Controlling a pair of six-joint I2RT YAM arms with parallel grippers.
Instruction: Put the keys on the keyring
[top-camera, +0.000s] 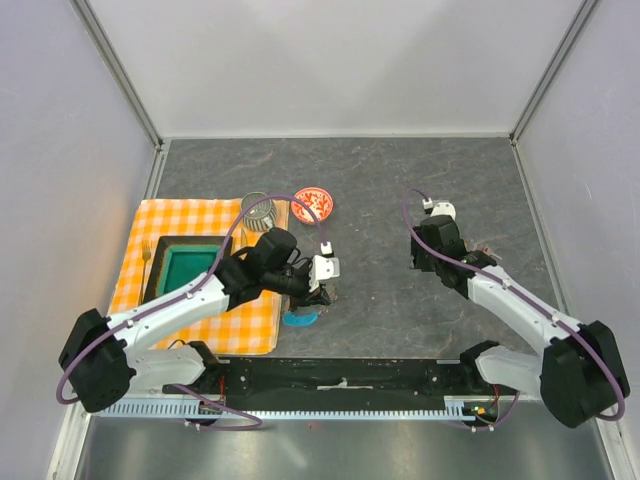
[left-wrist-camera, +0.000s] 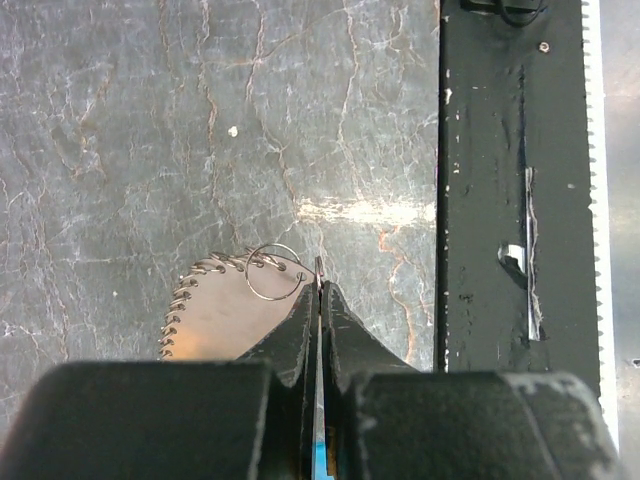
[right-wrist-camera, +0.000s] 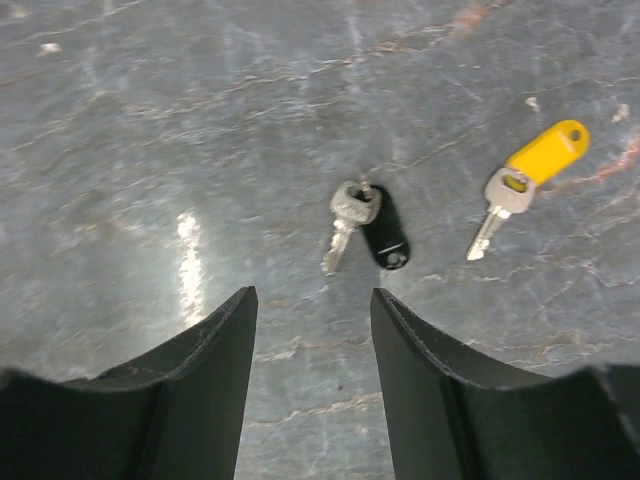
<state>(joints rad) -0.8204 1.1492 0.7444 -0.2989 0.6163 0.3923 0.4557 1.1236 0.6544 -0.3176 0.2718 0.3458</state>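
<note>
the left pincer (top-camera: 322, 296) sits low over the table in the top view, jaws shut, with the keyring's blue tag (top-camera: 300, 318) showing just beside it toward the near edge. the table (top-camera: 400, 180) is grey and veined like stone, closed in by pale walls (top-camera: 330, 60). on its left lies one orange checked cloth (top-camera: 170, 220) carrying one green tray (top-camera: 190, 265) and one fork (top-camera: 146, 255). one ribbed metal cup (top-camera: 258, 210) stands at the cloth's far corner, and one red bowl (top-camera: 312, 204) is just beside it on the bare stone. two arms reach in, one from each side.

the left wrist view shows those jaws pressed together on a thin edge of the keyring (left-wrist-camera: 225, 310), with blue between the fingers. its wire loop and fringe of grey coils hang above the stone, and one black rail (left-wrist-camera: 510, 200) runs at the right.

the right wrist view has the right pincer (right-wrist-camera: 312, 300) open, holding nothing, above one black-tagged key (right-wrist-camera: 380, 232) and one yellow-tagged key (right-wrist-camera: 540, 155). that makes two, lying apart.
</note>
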